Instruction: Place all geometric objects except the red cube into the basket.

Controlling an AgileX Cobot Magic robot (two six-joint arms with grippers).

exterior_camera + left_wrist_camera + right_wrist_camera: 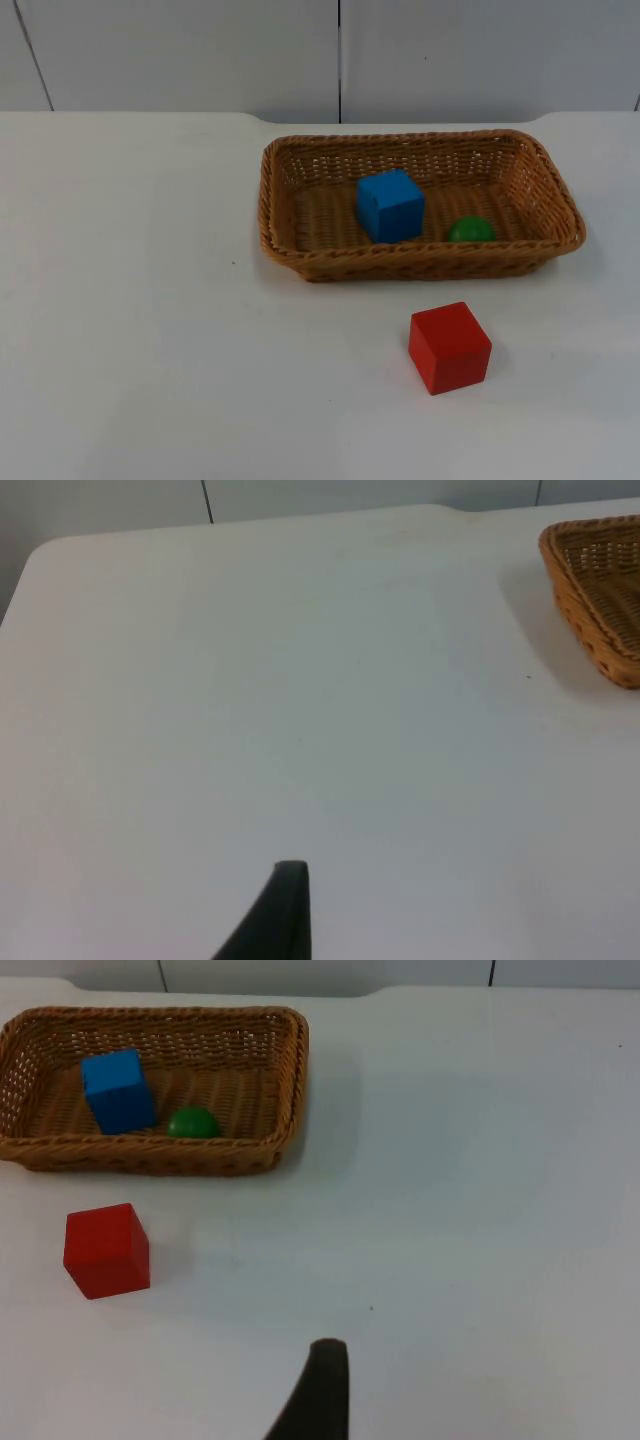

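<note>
Inside basket (560, 200): blue cube (390, 205), green ball (470, 229); both pincers' state unclear.

Woven wicker, matt blocks, smooth white tabletop.
The basket (300, 262) before me looks like tan woven wicker, ribbed and rough, with a braided rim. The blue cube (390, 205) and red cube (450, 347) have smooth, matt faces, like painted wood or plastic; the green ball (470, 230) looks smooth with a faint sheen. My tabletop (150, 330) is smooth, matt white; each tool's fingertip (318, 1395) looks matt black.
</note>
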